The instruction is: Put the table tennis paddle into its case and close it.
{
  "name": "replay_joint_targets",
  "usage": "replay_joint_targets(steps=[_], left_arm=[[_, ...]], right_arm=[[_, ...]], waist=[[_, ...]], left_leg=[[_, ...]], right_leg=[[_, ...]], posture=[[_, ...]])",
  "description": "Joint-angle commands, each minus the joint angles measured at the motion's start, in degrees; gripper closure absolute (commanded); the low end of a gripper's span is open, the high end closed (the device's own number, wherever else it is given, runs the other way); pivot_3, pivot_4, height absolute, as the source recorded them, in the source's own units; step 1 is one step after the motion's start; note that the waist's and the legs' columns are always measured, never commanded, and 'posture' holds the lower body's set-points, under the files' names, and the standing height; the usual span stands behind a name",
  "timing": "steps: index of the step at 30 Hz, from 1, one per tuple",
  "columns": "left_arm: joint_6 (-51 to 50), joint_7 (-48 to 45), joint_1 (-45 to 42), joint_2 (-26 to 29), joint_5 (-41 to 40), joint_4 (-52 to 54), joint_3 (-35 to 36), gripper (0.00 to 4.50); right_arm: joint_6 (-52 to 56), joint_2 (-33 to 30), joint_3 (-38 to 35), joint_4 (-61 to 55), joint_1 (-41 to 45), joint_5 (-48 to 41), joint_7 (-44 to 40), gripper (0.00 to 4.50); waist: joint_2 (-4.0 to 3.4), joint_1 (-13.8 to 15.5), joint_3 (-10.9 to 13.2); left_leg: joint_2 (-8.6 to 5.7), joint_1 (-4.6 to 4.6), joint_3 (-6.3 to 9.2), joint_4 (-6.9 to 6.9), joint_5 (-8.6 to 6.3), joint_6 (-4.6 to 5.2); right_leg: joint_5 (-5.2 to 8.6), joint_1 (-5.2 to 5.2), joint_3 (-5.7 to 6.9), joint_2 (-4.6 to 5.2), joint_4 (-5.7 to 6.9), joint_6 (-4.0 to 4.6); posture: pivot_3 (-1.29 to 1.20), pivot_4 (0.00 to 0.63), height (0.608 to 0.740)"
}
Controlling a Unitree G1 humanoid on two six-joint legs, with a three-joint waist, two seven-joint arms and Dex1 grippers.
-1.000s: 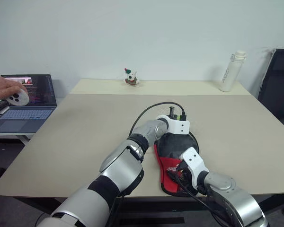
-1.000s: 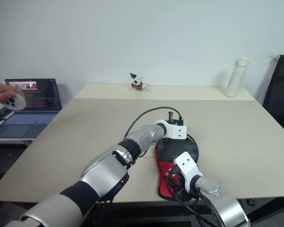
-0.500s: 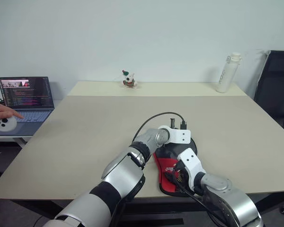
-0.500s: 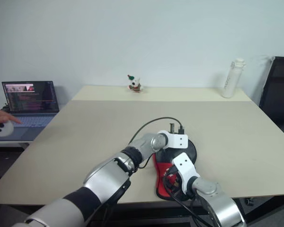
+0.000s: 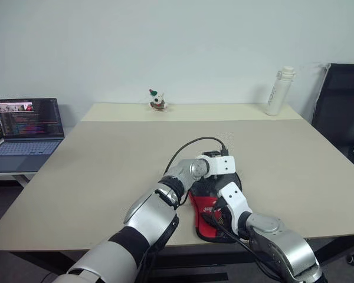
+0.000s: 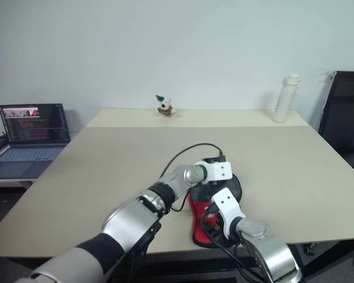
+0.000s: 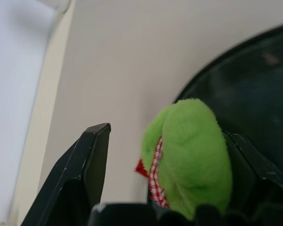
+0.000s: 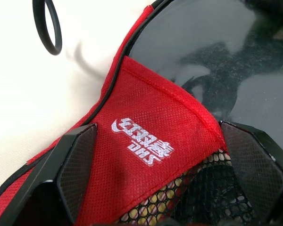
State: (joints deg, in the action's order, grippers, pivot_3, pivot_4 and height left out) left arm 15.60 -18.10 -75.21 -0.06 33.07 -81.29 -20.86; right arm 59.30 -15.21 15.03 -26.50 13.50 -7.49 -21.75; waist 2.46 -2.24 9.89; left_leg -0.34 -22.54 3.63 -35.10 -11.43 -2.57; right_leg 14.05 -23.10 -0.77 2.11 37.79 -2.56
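Note:
The case (image 5: 205, 207) lies near the table's front edge, black with a red panel (image 8: 146, 141) bearing white lettering and black mesh (image 8: 203, 202). The table tennis paddle's black blade (image 8: 212, 61) lies inside it, partly under the red panel; its handle is hidden. My right gripper (image 8: 159, 128) stands open, its fingers straddling the red panel. My left arm reaches across to the case's far end (image 5: 217, 167). My left gripper (image 7: 167, 134) is open, and a fuzzy green tuft (image 7: 193, 150) with a red checked ribbon sits between its fingers, against one finger (image 7: 247, 160), beside the dark blade (image 7: 254, 80).
A loop of black cable hangs from my left arm beside the case. A black cable (image 5: 192, 146) loops over my left wrist. A laptop (image 5: 26, 127) sits far left, a small figurine (image 5: 157, 100) and a white bottle (image 5: 278, 91) stand at the back, and a black chair (image 5: 342, 106) stands at the right.
The whole view has shifted. My left wrist has rolled and sunk slightly over the case's far end. The person's hand with a white device by the laptop has gone from view.

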Motion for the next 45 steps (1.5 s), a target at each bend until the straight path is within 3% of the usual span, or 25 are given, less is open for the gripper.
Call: replay_joint_targets(steps=[1, 9, 18, 22, 28, 33, 38, 45], left_arm=[[-0.5, 1.4, -3.4, 2.5, -4.4, 2.5, 4.7, 1.04], [-0.2, -3.7, -3.6, 8.0, -11.0, 3.5, 11.7, 1.04], [0.7, -21.8, 1.8, 9.5, -21.3, 6.3, 18.6, 1.04], [0.6, -25.3, 4.7, 11.6, -24.1, 8.7, 20.2, 0.13], [-0.7, -27.6, 9.8, 16.8, -28.7, 13.5, 23.0, 0.06], [-4.4, -35.3, 17.0, 20.1, -34.2, 22.7, 24.9, 0.06], [-17.6, -43.3, 31.6, 22.4, -42.5, 48.2, 24.5, 0.06], [-26.6, -41.1, 36.3, 22.1, -45.0, 60.9, 22.7, 0.06]], right_arm=[[4.8, 0.4, -0.7, 5.3, -0.3, -2.5, -1.2, 0.0], [5.6, -2.3, -2.9, 4.8, 1.5, -5.1, -3.2, 0.0], [2.9, -2.7, -2.9, 6.9, 3.7, -5.5, -3.2, 0.0], [1.9, -3.5, -3.1, 6.8, 4.5, -6.0, -4.2, 0.0], [4.2, -5.9, -6.1, 0.8, 4.6, -11.1, -7.8, 0.0], [10.8, -5.5, -13.3, -5.1, 6.5, -18.7, -8.9, 0.0], [14.5, -5.6, -23.2, -6.3, 9.3, -24.9, -8.7, 0.0], [7.6, -8.3, -22.2, 1.5, 11.6, -21.0, -6.2, 0.0]], waist=[[0.0, -0.1, 0.0], [0.0, -0.1, 0.0], [0.0, -0.2, 0.0], [0.0, -0.5, 0.0], [-0.05, -0.5, 0.0], [-0.11, -0.2, 0.1], [-0.21, 0.3, 0.2], [-0.22, 0.7, 0.2]], left_leg=[[0.0, 0.01, 0.0, 0.0, 0.0, 0.0], [-0.02, -0.02, -0.01, 0.0, 0.0, 0.0], [-0.01, 0.0, -0.03, -0.01, 0.01, 0.0], [0.0, 0.0, -0.03, -0.03, 0.01, 0.01], [0.0, -0.09, -0.01, -0.03, 0.01, 0.01], [-0.01, -0.36, 0.08, 0.01, 0.0, 0.01], [0.05, -0.38, 0.14, 0.01, 0.0, 0.01], [-0.02, -0.34, 0.24, -0.08, 0.02, 0.03]], right_leg=[[0.0, 0.0, -0.01, 0.0, 0.01, 0.0], [0.0, -0.01, 0.0, 0.0, 0.01, -0.01], [-0.01, -0.01, -0.02, 0.0, 0.03, 0.0], [-0.01, -0.01, -0.03, -0.01, 0.07, 0.0], [-0.01, -0.08, -0.03, 0.0, 0.06, 0.0], [-0.01, -0.23, 0.02, 0.02, -0.07, 0.02], [-0.02, -0.24, 0.03, 0.08, -0.07, 0.04], [-0.02, -0.15, 0.14, 0.06, -0.02, 0.09]], posture=[[0.0, 0.15, 0.74], [0.0, 0.15, 0.74], [0.0, 0.15, 0.74], [0.0, 0.15, 0.74], [0.0, 0.15, 0.74], [0.0, 0.15, 0.74], [0.0, 0.15, 0.74], [0.0, 0.15, 0.74]])
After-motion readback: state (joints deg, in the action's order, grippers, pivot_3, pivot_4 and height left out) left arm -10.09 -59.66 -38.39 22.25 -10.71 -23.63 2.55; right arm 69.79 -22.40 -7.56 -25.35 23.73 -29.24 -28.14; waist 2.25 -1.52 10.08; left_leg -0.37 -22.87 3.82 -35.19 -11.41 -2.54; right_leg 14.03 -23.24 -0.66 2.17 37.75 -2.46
